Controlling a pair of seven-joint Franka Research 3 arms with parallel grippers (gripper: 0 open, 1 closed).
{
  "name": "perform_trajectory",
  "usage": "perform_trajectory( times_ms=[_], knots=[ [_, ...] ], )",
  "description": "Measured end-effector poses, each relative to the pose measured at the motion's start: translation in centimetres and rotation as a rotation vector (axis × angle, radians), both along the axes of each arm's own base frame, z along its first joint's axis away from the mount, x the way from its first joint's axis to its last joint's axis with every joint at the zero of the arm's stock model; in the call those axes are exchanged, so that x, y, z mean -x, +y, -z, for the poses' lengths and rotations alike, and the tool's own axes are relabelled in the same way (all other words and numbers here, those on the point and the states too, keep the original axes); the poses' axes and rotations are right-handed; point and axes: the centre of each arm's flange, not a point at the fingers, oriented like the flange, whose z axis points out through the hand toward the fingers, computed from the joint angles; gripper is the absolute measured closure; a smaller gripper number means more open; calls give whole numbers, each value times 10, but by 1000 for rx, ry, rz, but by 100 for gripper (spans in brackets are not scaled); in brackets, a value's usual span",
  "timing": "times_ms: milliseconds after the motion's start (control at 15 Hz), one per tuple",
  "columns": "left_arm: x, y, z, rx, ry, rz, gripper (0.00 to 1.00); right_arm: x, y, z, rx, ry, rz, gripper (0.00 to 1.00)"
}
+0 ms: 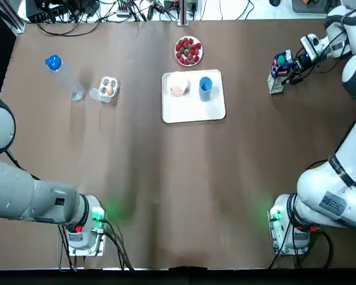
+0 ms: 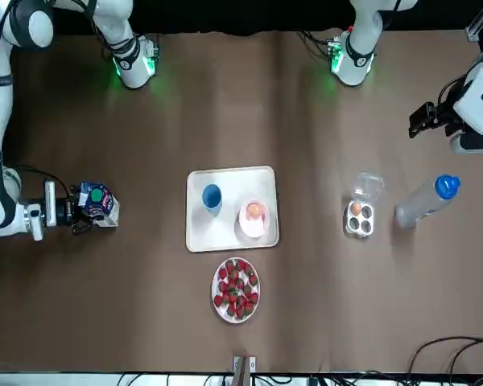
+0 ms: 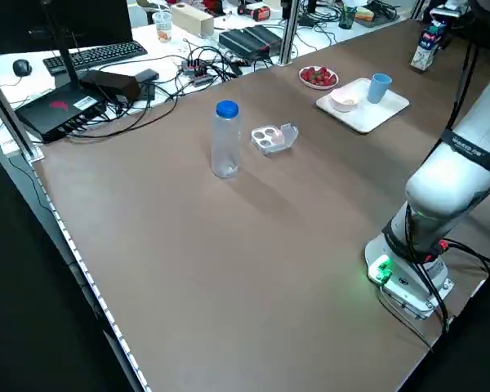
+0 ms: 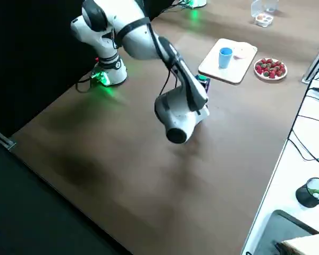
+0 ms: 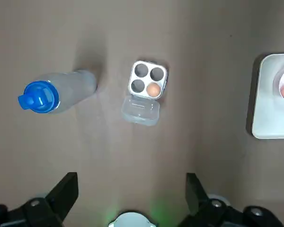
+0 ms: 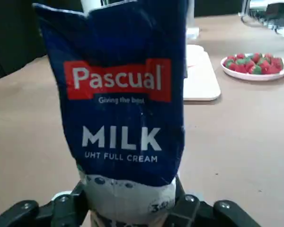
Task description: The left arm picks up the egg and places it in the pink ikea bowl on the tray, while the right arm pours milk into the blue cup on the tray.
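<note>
Milk in hand, egg waiting: the right end effector (image 6: 130,201) pinches a milk carton (image 6: 125,109) across its sides near the table's (image 1: 166,190) right edge, well apart from the blue cup (image 1: 205,86) on the white tray (image 1: 193,111). The carton is probably soft-walled and sloshing, so it is best held firmly on its flat faces without being crushed. The left end effector (image 5: 130,182), fingers spread and empty, hangs over the table short of an open egg box (image 1: 101,93) holding one egg (image 1: 110,90). A second egg (image 1: 177,89) lies in the pink bowl (image 1: 171,79), just beside the cup. An egg is light, smooth and brittle, and calls for a gentle hold across its middle. A clear bottle (image 1: 65,77) stands just beside the box and could be knocked. A plate of strawberries (image 1: 188,51) sits just behind the tray.
</note>
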Motion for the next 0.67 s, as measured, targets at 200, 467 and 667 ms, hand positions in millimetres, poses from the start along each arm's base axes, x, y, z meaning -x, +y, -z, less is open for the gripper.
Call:
perform_trajectory(
  times_ms=[200, 467, 667],
  knots=[
    [0, -1, 1, 0, 0, 3, 0, -13, 16, -49, 114, 71, 29, 32],
    [0, -3, 1, 0, 1, 8, 0, -21, 67, -128, 258, 140, 50, 38],
    [0, -4, 1, 0, 2, 9, 0, -15, 116, -171, 364, 219, 79, 38]
  ],
)
